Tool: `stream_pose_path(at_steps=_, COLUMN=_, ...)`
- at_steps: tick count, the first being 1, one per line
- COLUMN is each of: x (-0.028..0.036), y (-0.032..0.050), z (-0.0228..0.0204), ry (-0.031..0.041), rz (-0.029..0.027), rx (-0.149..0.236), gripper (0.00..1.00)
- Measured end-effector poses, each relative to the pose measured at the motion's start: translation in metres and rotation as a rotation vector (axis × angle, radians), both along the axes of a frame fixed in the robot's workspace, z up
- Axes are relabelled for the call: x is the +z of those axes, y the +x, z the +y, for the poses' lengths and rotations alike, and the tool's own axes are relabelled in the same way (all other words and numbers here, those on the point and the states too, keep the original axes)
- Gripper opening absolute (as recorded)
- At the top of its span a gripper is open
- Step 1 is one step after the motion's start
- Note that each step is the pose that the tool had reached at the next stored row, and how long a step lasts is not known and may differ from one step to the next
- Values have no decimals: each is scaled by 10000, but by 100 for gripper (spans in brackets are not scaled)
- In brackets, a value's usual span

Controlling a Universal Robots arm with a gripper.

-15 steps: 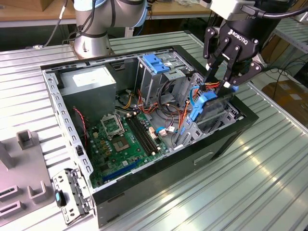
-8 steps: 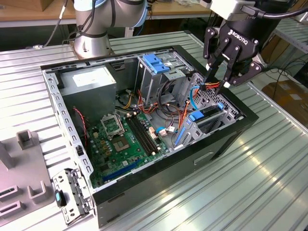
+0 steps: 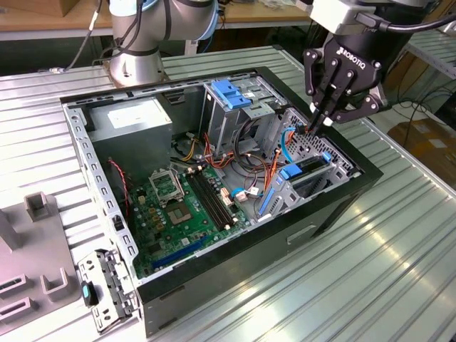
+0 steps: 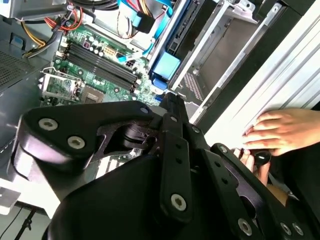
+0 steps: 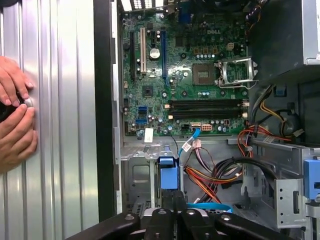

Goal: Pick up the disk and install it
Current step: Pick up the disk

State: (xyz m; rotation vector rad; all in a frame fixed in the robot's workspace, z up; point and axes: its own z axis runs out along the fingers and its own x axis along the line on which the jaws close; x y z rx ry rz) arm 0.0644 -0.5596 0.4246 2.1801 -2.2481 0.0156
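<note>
An open computer case (image 3: 299,246) lies on a ribbed metal table (image 3: 406,271), a wooden bench (image 3: 43,18) behind. The gripper (image 3: 317,122) hangs with fingers closing on a small cable plug near the disk (image 3: 312,169), which sits in the case's front bay. A person's hand (image 4: 282,131) rests on the table.

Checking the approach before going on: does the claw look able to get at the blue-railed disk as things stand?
Probably yes, once it is free. The claw is closing on a small cable plug near the disk, the case is open on top and nothing covers the disk, though a blue cable runs close beside.
</note>
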Motion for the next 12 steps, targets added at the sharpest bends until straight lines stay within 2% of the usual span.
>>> stream_pose_path(at_steps=2, x=-45, y=29, z=0, ry=-1, rz=0, rx=0, gripper=11)
stream_pose_path(at_steps=4, x=-111, y=96, z=0, ry=-1, rz=0, rx=0, gripper=11)
stream_pose_path(at_steps=10, x=-223, y=221, z=-1, ry=0, rz=0, rx=0, gripper=11)
stream_pose_path(at_steps=12, x=-262, y=240, z=-1, ry=0, rz=0, rx=0, gripper=11)
